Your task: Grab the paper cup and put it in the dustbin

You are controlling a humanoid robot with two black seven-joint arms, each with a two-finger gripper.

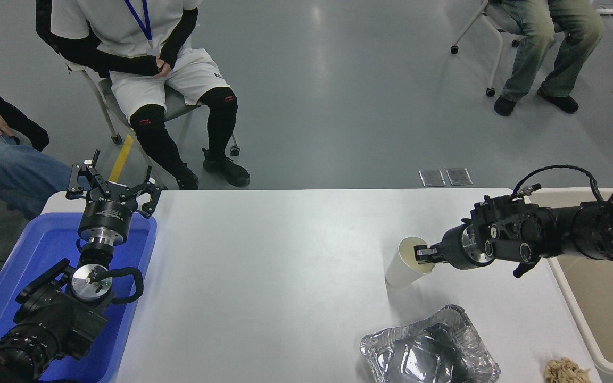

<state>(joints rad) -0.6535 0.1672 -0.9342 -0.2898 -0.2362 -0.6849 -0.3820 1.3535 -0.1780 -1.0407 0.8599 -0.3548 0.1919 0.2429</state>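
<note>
Right hand (423, 254) reaching leftward, arm level, fingers pinched together. Left hand (113, 187) parked lower left, fingers spread.

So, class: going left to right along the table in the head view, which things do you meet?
Blue tray → left gripper → paper cup → right gripper → dustbin.
</note>
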